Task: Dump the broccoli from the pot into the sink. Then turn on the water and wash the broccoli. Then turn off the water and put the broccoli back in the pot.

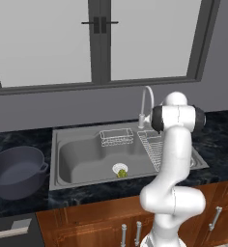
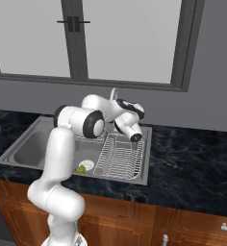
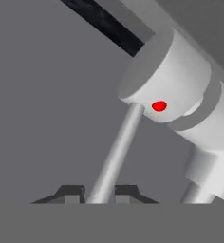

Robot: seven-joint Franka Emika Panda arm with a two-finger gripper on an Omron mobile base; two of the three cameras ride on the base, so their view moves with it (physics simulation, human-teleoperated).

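Observation:
The broccoli [image 1: 121, 172] [image 2: 80, 169], a small yellow-green floret, lies in the sink [image 1: 82, 159] [image 2: 29, 149] right beside the white-rimmed drain. Left of the sink, the dark blue-grey pot [image 1: 17, 171] stands upright on the counter. My arm reaches over the basin to the chrome faucet [image 1: 146, 99] [image 2: 113, 93]. In the hand view my gripper [image 3: 98, 192] has a fingertip close against each side of the faucet's thin lever [image 3: 118, 142]. The lever runs up to the faucet body [image 3: 166, 80], which carries a red dot.
A small wire basket [image 1: 117, 136] hangs at the back of the basin. A wire dish rack [image 1: 154, 147] [image 2: 120, 156] fills its right part. Dark marbled countertop [image 1: 217, 130] lies on both sides, and a window wall rises just behind the faucet.

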